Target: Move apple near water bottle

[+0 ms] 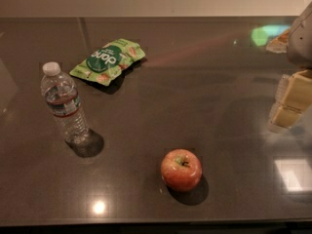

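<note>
The apple [181,169], red with a yellow-green patch around its dark stem, sits on the dark table [195,82] near the front, a little right of centre. The water bottle [64,104], clear and ribbed with a white cap and a red-and-white label band, stands upright at the left. The apple is well apart from the bottle, to its right and nearer the front. My gripper [291,103], with yellowish parts, hangs at the right edge of the view above the table, up and to the right of the apple. It holds nothing that I can see.
A flat green snack bag [108,60] lies behind the bottle, toward the back left. The table's front edge runs along the bottom of the view. Bright reflections show on the table at the right and near the front.
</note>
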Available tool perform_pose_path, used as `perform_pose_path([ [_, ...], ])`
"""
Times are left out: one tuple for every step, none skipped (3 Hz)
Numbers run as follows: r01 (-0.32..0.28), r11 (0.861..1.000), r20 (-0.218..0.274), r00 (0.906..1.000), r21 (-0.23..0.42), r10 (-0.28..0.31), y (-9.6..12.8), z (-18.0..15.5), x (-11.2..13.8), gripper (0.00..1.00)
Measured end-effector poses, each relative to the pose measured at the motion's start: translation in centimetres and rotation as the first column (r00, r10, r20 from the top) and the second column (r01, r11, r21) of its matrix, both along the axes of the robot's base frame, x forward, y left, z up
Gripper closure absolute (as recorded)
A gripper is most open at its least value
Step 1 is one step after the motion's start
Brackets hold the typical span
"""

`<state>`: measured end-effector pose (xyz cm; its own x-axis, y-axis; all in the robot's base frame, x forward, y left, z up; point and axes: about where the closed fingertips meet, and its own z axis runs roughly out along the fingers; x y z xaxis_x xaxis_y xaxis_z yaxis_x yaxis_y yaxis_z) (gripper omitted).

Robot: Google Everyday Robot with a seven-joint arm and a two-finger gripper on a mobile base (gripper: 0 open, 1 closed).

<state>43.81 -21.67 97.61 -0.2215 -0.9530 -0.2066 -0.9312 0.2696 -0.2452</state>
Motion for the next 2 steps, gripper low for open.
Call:
perform_pose_path([
  [0.000, 1.000, 0.000, 1.0000, 0.000, 0.000, 0.00, 0.00, 0.00, 0.00],
  [-0.009, 1.000, 0.003, 1.0000, -0.001, 0.009, 0.34, 0.20, -0.07, 0.00],
])
